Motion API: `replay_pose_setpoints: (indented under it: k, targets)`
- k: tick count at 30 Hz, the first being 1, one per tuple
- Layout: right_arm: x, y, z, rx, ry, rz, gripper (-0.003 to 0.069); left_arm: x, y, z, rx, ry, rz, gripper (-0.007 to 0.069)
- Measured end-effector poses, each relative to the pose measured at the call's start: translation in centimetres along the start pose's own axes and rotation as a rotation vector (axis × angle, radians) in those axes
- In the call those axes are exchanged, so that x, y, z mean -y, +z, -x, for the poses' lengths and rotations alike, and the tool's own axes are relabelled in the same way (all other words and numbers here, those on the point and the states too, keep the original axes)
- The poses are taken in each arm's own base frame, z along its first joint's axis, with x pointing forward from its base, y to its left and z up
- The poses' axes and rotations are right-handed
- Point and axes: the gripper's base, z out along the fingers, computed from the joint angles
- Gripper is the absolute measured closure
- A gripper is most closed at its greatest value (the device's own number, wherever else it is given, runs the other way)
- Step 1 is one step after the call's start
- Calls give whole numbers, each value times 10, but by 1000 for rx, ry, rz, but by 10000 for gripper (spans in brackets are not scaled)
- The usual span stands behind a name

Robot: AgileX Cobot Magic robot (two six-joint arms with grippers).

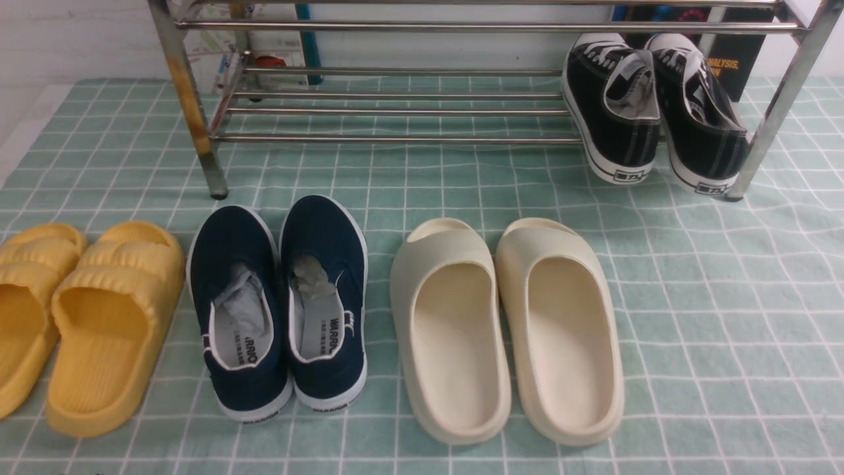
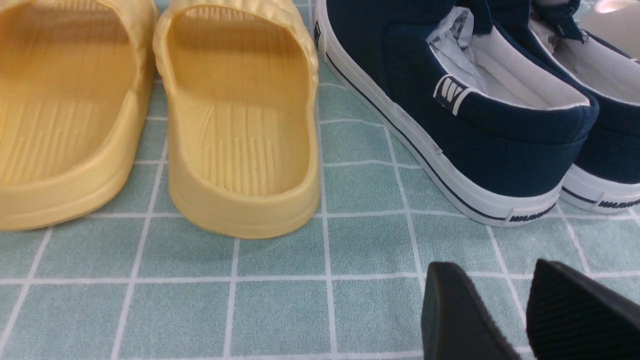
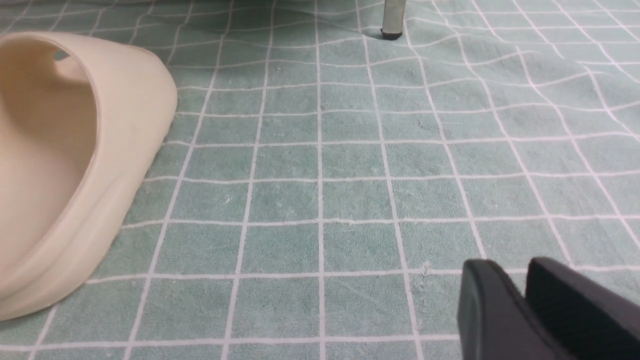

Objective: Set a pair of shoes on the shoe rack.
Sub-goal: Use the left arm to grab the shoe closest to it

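Neither arm shows in the front view, and each wrist view catches only black fingertips at the frame edge. The shoe rack [image 1: 395, 138] is cut off at the top, the outer yellow slide [image 1: 26, 310] at the left, and the objects behind the bars are too cluttered to name. A green cloth [image 1: 725, 316] with a white grid, lightly wrinkled, covers the floor up to a white wall. Black sneakers [image 1: 653, 112] stand on the rack's right end. The pair of shoes [image 1: 310, 251] sits on the cloth before the rack's left post, between the yellow and cream slides [image 1: 508, 330], heels toward the robot. The left gripper [image 2: 500, 280] hangs just behind those heels, apart from them, narrowly parted and empty. The right gripper [image 3: 515, 272], fingers slightly apart and holding nothing, hangs beside a cream slide.
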Motion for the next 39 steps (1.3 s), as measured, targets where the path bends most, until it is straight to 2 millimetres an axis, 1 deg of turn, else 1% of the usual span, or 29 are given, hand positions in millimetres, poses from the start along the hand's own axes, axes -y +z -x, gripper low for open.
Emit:
replay_pose_setpoints:
  k: [5, 6, 7, 8, 9, 10, 12, 15, 16, 17, 18, 20, 22, 25, 27, 29, 31, 32, 33, 34, 35, 36, 37, 39]
  targets:
    - [0, 0, 0, 0, 0, 0, 503, 0, 1, 6, 85, 1, 1, 386]
    - [0, 0, 0, 0, 0, 0, 501, 0, 0, 11, 146, 1, 2, 386]
    - [0, 0, 0, 0, 0, 0, 500, 0, 0, 12, 154, 1, 2, 386]
    - [0, 0, 0, 0, 0, 0, 498, 0, -1, 19, 229, 1, 1, 386]
    - [0, 0, 0, 0, 0, 0, 497, 0, -2, 21, 249, 1, 1, 386]
    - [0, 0, 0, 0, 0, 0, 495, 0, -4, 29, 345, 2, 1, 386]
    - [0, 0, 0, 0, 0, 0, 494, 0, -6, 34, 402, 2, 1, 386]
    - [0, 0, 0, 0, 0, 0, 491, 0, -15, 49, 598, 2, 1, 386]
    - [0, 0, 0, 0, 0, 0, 491, 0, -15, 50, 609, 2, 1, 386]
    - [0, 0, 0, 0, 0, 0, 488, 0, -20, 57, 698, -5, -1, 386]
    - [0, 0, 0, 0, 0, 0, 488, 0, -21, 57, 709, -7, -2, 386]
    - [0, 0, 0, 0, 0, 0, 483, 0, -31, 68, 869, -59, -25, 386]
    - [0, 0, 0, 0, 0, 0, 480, -1, -40, 74, 984, -125, -63, 386]
    - [0, 0, 0, 0, 0, 0, 475, 0, -53, 85, 1102, -256, -156, 394]
    - [0, 0, 0, 0, 0, 0, 475, 2, -65, 100, 1152, -326, -217, 428]
    - [0, 0, 0, 0, 0, 0, 475, 5, -77, 116, 1145, -352, -244, 487]
    - [0, 0, 0, 0, 0, 0, 475, 9, -92, 135, 1101, -346, -244, 578]
    - [0, 0, 0, 0, 0, 0, 475, 10, -95, 138, 1111, -343, -245, 589]
    - [0, 0, 0, 0, 0, 0, 475, 13, -101, 153, 1021, -304, -212, 638]
    - [0, 0, 0, 0, 0, 0, 475, 13, -101, 155, 1009, -305, -210, 638]
    - [0, 0, 0, 0, 0, 0, 474, 16, -100, 168, 909, -265, -174, 638]
    - [0, 0, 0, 0, 0, 0, 473, 18, -93, 179, 804, -228, -140, 638]
    - [0, 0, 0, 0, 0, 0, 472, 19, -84, 186, 724, -212, -121, 638]
    - [0, 0, 0, 0, 0, 0, 469, 19, -64, 190, 565, -195, -89, 638]
